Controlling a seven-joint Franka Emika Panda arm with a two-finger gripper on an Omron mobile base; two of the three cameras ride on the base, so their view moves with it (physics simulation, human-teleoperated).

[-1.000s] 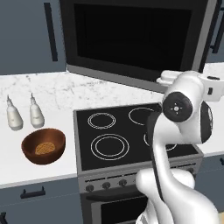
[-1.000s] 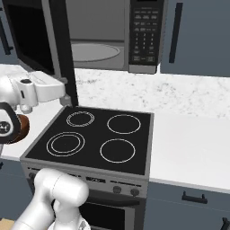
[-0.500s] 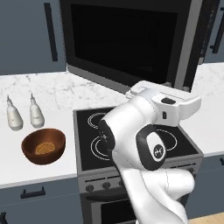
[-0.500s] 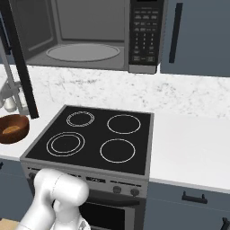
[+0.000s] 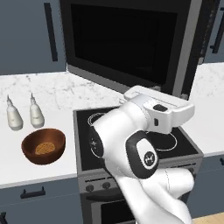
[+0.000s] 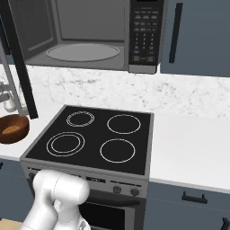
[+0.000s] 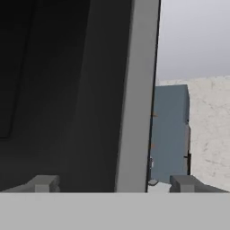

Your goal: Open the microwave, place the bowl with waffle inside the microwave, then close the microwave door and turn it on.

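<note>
The gripper [image 7: 114, 183] stood spread wide, its two tips low in the hand view, one on each side of the door [image 7: 90, 90] edge and gripping nothing; whether either tip touched the door could not be told. In the left base view the arm's bulk covered much of the stove [image 5: 183, 144]. The bowl [image 5: 43, 145] sat on the counter [image 5: 52, 94] left of the stove, the waffle [image 5: 44, 148] inside it; in the right base view the frame edge cut it off. Two bottles [image 5: 24, 114] stood just behind it. Farther back the microwave [image 6: 90, 33] hung open, turntable [image 6: 84, 51] showing, its door swung out leftward.
</note>
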